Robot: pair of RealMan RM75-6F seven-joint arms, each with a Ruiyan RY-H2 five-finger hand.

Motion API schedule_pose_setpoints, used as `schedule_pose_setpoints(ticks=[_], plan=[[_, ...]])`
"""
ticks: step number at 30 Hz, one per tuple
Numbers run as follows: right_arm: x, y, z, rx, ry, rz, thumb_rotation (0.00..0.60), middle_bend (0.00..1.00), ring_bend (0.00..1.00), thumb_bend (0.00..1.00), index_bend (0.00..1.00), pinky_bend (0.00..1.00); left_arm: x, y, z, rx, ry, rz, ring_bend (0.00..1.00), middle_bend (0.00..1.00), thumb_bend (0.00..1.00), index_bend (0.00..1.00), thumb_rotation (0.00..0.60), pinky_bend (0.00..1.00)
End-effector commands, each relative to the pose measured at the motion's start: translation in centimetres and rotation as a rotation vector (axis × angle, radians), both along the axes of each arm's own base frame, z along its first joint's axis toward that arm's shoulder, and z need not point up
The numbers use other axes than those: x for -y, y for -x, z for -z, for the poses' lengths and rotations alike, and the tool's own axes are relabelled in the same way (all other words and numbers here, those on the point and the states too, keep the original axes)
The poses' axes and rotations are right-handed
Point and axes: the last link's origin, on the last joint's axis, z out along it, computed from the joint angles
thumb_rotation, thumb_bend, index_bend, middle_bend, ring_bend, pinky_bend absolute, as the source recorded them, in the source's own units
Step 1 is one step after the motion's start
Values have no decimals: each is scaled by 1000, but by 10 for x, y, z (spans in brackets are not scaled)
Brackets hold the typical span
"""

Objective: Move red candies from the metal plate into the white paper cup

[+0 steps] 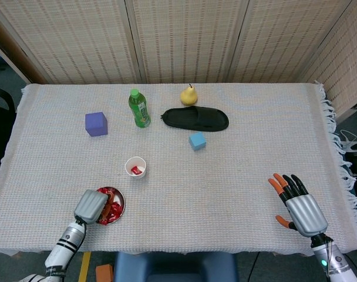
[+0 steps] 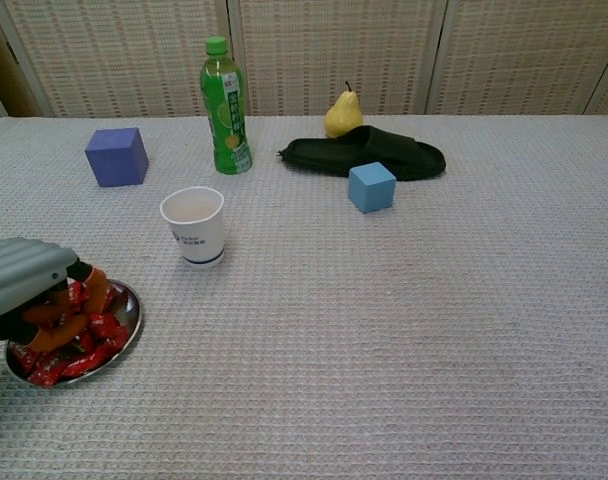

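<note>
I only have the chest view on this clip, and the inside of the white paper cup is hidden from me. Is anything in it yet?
Observer: Yes. The head view shows one red candy lying inside the white paper cup.
Operator: And the right hand? It's outside my frame.
Observer: The right hand is over the near right corner of the cloth-covered table, with its fingers spread and holding nothing.

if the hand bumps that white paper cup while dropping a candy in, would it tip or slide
Probably both. The white paper cup looks thin, tall for its base and nearly empty, with only one red candy visible inside, so it is likely very light. The woven tablecloth may grip its base, favouring tipping over sliding.
</note>
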Motion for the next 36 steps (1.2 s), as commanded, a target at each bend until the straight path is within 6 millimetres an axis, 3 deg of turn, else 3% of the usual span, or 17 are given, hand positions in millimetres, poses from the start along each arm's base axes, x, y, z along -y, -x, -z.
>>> schedule_pose_setpoints(ticks=[1,24,29,36], plan=[[0,0,0,0,0,0,600,0,0,96,0,0,0,1,0,0,2,-3,1000,1000,505,688,600,1000],[0,0,0,-1,-3,1,600,0,0,96,0,0,7,-11,14,11,32,36,1000,1000,507,723,600,1000],[0,0,-1,0,-4,0,600,0,0,96,0,0,7,-16,15,18,27,45,1000,1000,583,751,600,1000],[0,0,-2,0,-3,3,600,0,0,96,0,0,2,-16,9,28,-11,44,1000,1000,799,787,600,1000]])
